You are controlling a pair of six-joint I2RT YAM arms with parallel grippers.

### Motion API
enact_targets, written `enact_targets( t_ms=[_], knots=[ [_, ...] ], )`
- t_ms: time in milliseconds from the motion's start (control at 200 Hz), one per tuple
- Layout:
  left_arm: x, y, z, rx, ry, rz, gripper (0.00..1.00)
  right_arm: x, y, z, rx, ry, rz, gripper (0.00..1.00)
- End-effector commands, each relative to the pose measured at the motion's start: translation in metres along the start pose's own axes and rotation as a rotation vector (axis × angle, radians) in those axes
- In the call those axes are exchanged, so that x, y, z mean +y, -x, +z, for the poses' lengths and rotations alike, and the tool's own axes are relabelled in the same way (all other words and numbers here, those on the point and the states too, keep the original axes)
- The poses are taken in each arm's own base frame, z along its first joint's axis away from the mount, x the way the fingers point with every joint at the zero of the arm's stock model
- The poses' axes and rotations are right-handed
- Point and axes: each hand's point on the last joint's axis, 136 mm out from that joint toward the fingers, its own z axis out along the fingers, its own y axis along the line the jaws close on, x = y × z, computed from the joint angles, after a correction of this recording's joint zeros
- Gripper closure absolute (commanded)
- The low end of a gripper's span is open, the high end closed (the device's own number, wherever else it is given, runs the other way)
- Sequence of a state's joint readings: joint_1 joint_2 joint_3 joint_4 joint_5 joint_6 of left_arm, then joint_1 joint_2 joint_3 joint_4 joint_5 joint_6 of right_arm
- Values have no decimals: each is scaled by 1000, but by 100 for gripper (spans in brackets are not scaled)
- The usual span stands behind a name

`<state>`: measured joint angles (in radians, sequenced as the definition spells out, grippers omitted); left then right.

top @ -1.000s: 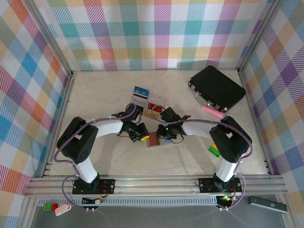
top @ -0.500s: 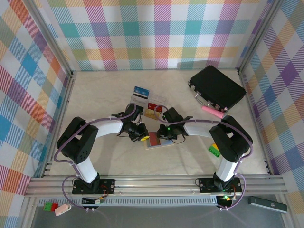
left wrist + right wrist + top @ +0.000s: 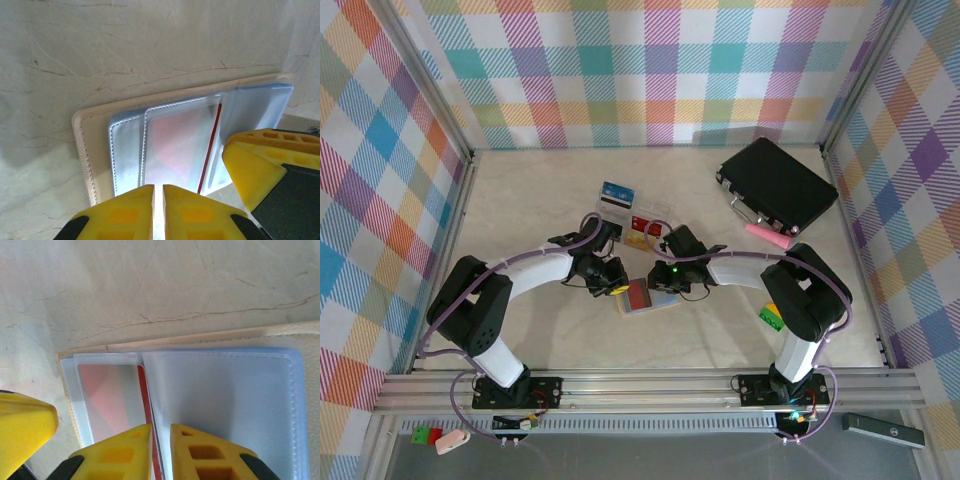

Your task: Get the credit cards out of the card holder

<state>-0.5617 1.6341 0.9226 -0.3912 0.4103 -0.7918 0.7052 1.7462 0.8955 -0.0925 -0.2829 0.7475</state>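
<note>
left pincer [image 3: 158, 210]: clenched on card holder [image 3: 175, 97] sleeve, 6 o'clock edge, likely anchoring it
right pincer [image 3: 161, 450]: slightly open at card [image 3: 107, 395] edge, likely about to extract

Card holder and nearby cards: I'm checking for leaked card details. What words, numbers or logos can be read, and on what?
No text is readable.
Red card in the card holder: the frosted sleeve blurs any print.
Loose cards farther back: too small to read.
</note>
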Motion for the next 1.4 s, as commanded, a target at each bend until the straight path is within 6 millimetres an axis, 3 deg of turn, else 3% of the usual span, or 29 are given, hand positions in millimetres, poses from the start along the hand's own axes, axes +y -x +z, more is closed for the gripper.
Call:
enact_targets(
  t_ms=[0,280,600,1395],
  knots=[
    [-3,-4,5,30,2,10,87,-2,-4,4,22,25,10,83],
    [15,-7,24,59,44,-18,89,-3,-5,5,26,30,11,84],
    [43,-11,28,64,152,-31,93,-8,-5,6,30,34,33,85],
    [46,-13,34,90,166,-24,94,0,-13,19,115,111,26,85]
  ],
)
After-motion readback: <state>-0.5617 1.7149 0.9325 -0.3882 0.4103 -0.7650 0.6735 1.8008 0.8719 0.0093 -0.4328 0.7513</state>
